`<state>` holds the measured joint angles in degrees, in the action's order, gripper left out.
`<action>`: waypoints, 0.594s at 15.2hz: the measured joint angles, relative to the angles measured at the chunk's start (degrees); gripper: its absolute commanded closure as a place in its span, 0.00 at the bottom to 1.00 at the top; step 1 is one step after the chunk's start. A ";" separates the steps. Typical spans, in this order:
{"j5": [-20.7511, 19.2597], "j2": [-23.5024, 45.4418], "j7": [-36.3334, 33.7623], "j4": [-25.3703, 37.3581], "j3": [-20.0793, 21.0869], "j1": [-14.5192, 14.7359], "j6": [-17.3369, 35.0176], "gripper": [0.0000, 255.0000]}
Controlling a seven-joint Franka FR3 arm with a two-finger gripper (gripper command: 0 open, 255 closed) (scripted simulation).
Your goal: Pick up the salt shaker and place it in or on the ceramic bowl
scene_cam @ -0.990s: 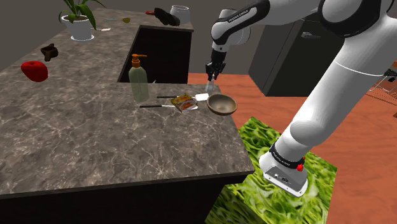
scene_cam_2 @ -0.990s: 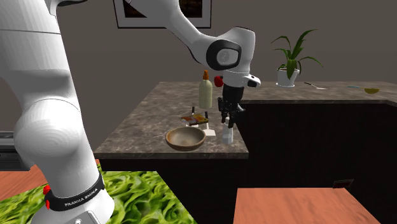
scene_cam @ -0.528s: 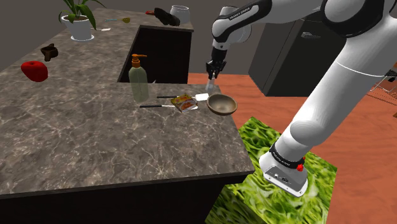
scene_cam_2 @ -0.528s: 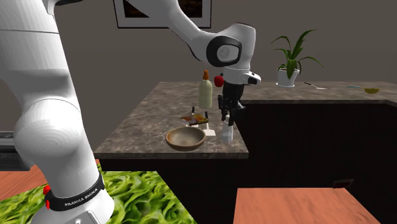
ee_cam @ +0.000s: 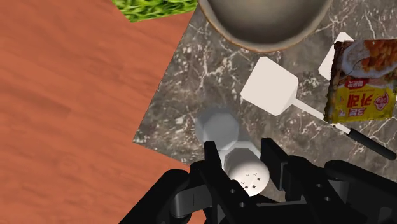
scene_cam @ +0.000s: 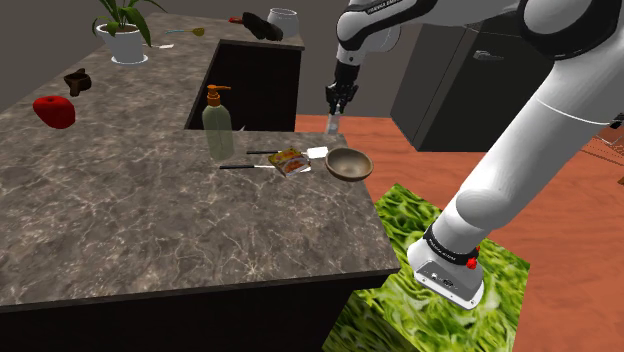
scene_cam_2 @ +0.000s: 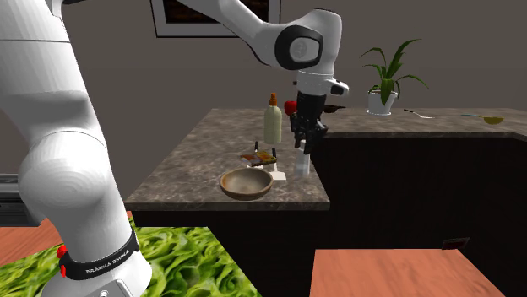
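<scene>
My gripper [scene_cam: 338, 103] is shut on the salt shaker [scene_cam: 334, 123], a pale translucent shaker with a white perforated cap. It hangs in the air above the counter's corner, just beyond the brown bowl [scene_cam: 349, 163] in the shoulder view. From the second exterior view, the gripper [scene_cam_2: 302, 143] holds the shaker [scene_cam_2: 302, 163] to the right of the bowl [scene_cam_2: 246, 183] and higher than its rim. In the wrist view the black fingers [ee_cam: 214, 158] clasp the shaker [ee_cam: 245, 170] near its cap, with the bowl [ee_cam: 264, 22] ahead of the gripper [ee_cam: 240, 153].
A white spatula [ee_cam: 270, 87] and a yellow noodle packet [ee_cam: 361, 79] lie on the marble counter [scene_cam: 150, 210] beside the bowl. A soap bottle [scene_cam: 217, 122] stands behind them. A red object [scene_cam: 54, 111] and potted plant [scene_cam: 124, 30] sit far off. Wooden floor [ee_cam: 70, 95] lies beyond the counter's corner.
The arm has risen, lifting the shaker straight up from just above the counter's corner. The fingers have stayed shut on it.
</scene>
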<state>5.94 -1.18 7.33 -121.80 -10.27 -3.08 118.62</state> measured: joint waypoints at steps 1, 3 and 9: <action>-0.09 -0.27 -0.12 0.50 0.00 0.00 -0.77 1.00; -0.27 -0.78 -0.34 1.51 0.01 0.00 -2.26 1.00; -0.75 -2.20 -0.91 4.69 0.00 -0.05 -6.81 1.00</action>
<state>5.19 -3.38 6.42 -117.11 -10.27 -3.13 111.81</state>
